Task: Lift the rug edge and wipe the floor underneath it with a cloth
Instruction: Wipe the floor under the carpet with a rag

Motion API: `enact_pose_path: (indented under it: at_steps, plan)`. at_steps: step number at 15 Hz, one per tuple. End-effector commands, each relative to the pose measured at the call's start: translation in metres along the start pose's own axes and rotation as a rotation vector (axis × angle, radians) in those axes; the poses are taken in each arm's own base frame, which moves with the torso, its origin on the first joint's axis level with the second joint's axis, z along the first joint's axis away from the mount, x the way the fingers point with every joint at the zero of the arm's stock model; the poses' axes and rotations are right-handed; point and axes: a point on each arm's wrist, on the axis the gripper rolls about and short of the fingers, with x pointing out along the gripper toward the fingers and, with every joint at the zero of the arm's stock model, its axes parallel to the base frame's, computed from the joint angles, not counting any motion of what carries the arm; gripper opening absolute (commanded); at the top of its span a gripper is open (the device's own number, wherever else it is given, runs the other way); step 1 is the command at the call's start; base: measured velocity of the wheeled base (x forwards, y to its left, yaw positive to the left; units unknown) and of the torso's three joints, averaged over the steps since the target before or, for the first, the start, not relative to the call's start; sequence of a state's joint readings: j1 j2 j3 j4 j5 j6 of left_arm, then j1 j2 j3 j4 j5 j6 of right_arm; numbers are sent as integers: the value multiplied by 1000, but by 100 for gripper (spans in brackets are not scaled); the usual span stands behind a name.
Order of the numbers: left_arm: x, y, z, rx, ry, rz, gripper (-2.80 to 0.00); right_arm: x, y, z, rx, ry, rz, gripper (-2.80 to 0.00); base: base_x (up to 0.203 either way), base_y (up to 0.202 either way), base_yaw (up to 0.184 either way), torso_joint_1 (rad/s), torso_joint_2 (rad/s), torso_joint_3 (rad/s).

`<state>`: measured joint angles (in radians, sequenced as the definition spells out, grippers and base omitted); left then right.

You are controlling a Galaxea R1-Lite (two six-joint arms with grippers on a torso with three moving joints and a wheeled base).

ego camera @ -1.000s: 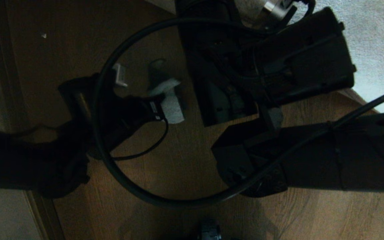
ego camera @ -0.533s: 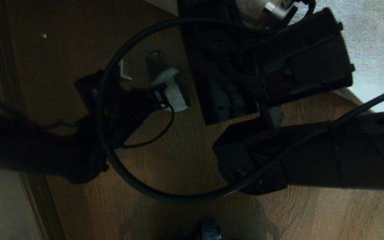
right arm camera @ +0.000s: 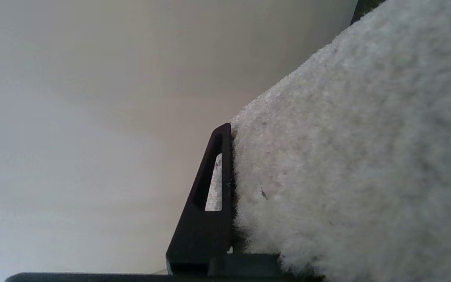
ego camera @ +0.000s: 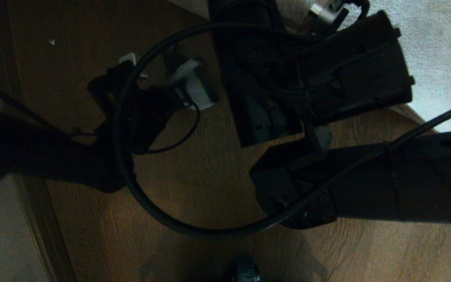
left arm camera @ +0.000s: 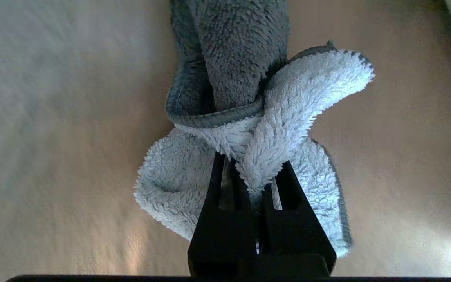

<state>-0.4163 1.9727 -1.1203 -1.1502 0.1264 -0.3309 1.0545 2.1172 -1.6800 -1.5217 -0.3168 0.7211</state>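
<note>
Both wrist views reveal grips: left end effector (left arm camera: pixel 251 184) pinches cloth (left arm camera: pixel 249 129), right end effector (right arm camera: pixel 233 196) clamps rug edge (right arm camera: pixel 347 164).

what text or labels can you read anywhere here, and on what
None can be read.
A small white label sits on the left claw beside the cloth; its print is too small to read.
The cloth, the rug edge and the floor show no writing.

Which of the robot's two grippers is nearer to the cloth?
Left. The left gripper is shut on the cloth above the floor; the right gripper is off at the rug edge, clamping it.
</note>
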Motion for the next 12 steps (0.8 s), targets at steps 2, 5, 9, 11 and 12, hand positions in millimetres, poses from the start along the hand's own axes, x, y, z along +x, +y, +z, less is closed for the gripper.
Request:
enact_pose_path:
  at_steps: [2,5,9,11,12]
  plan:
    - [8,16,6,9,-38,35,-280,-1,2,3,18,-33,27,-280,0,0,0,0,0,0]
    - [12,33,19,23,-79,70,-280,-1,2,2,17,-32,26,-280,0,0,0,0,0,0]
    - [13,48,32,35,-114,104,-280,-2,0,1,16,-30,24,-280,0,0,0,0,0,0]
    - [11,56,41,44,-133,120,-280,-2,0,1,16,-30,24,-280,0,0,0,0,0,0]
    - [10,59,46,48,-145,125,-280,-1,1,1,15,-31,24,-280,0,0,0,0,0,0]
